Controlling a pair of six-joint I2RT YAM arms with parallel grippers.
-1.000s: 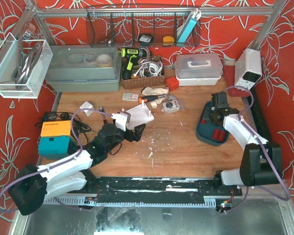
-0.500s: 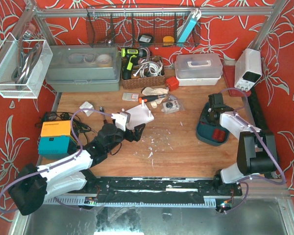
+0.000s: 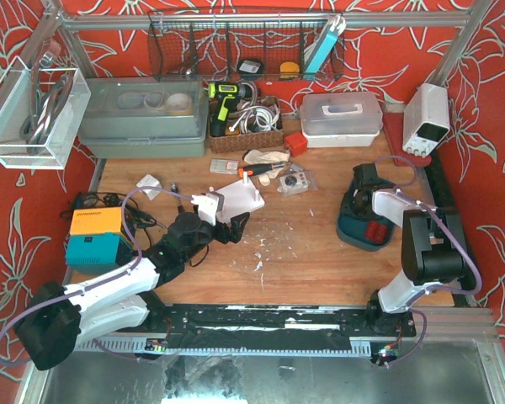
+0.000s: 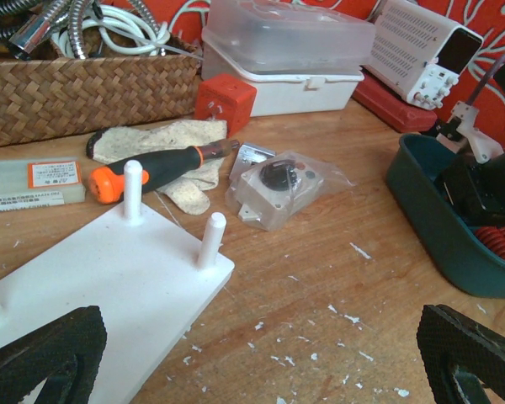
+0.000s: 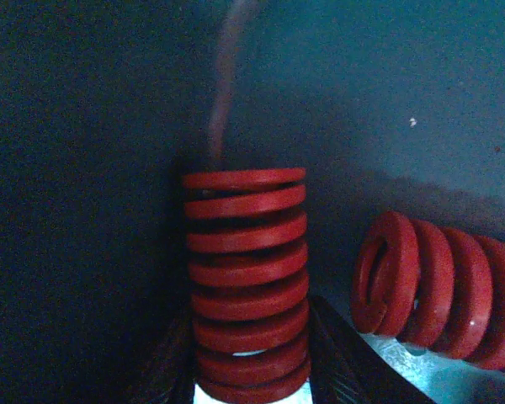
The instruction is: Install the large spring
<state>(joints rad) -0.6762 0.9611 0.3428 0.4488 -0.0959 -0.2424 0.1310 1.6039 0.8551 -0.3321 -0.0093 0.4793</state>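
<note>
**Spring between the right fingers in the bin; plate at the left gripper**

1. Table (image 3: 320,261). Both arms reach forward over it, the left arm on the left half and the right arm on the right half.

2. Bin (image 3: 351,229). The right gripper (image 5: 252,360) is lowered inside this teal bin. The bin's dark walls lie ahead of and to the left of the tool in the right wrist view.

3. Plate (image 4: 109,278). This white plate lies flat on the table just ahead of the left gripper (image 4: 257,358), toward its left finger. Two upright pegs (image 4: 210,238) stand near the plate's far edge. No spring is on them.

4. Spring (image 5: 246,269). The right gripper is part open around the lower coils of this red spring, one finger on each side. The spring projects straight out from between the fingers toward the bin wall.

5. Second spring (image 5: 433,290). It lies on its side on the bin floor, to the right of the first spring and apart from it.

6. Left gripper state. The jaws stand wide apart and hold nothing.

7. Screwdriver (image 4: 160,164). It lies beyond the plate, ahead of the left gripper, resting on a glove (image 4: 177,139).
</note>
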